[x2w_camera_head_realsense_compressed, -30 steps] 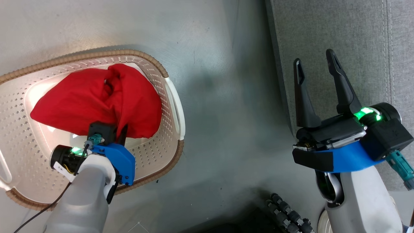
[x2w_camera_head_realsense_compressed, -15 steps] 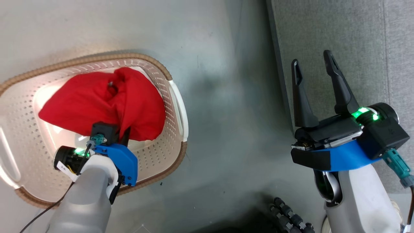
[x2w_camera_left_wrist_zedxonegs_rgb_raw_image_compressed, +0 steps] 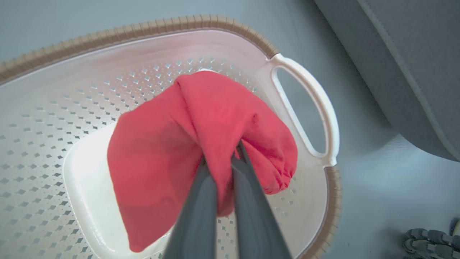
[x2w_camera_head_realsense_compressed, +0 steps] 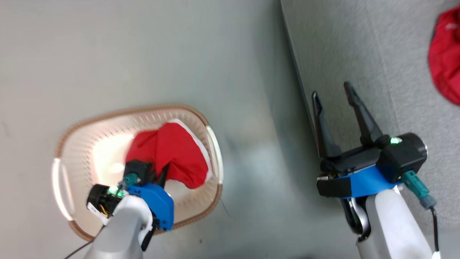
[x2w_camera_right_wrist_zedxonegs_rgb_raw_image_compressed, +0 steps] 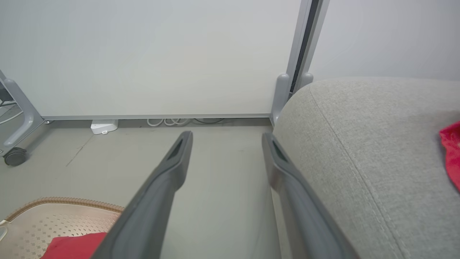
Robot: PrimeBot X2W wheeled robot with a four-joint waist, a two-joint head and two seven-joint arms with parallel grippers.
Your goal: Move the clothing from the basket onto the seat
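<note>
The left gripper [x2w_camera_left_wrist_zedxonegs_rgb_raw_image_compressed: 220,160] is closed to a narrow gap on a fold of the red garment [x2w_camera_left_wrist_zedxonegs_rgb_raw_image_compressed: 187,122], with cloth draped down both sides of its fingers. Compared with 1 s ago, this garment is no longer spread across the basket [x2w_camera_head_realsense_compressed: 118,112]. It is gathered into a narrower bundle hanging from the fingers. Whether its lower edge is clear of the basket bottom cannot be determined. The whole head view has also shifted, so the basket's smaller size and lower position there come from camera motion, not basket motion. The shift reveals a second red garment [x2w_camera_head_realsense_compressed: 445,61] lying on the seat [x2w_camera_head_realsense_compressed: 359,54] at the far right. The right gripper [x2w_camera_head_realsense_compressed: 331,90] is spread wide and holds nothing, at the left edge of the seat. Assessment: 1 of 2 garments appears delivered, and the lift of the last is under way. The next move requires a carry to the right across the floor [x2w_camera_head_realsense_compressed: 143,54] between basket and seat. The trailing cloth could catch on the basket rim or handle.
</note>
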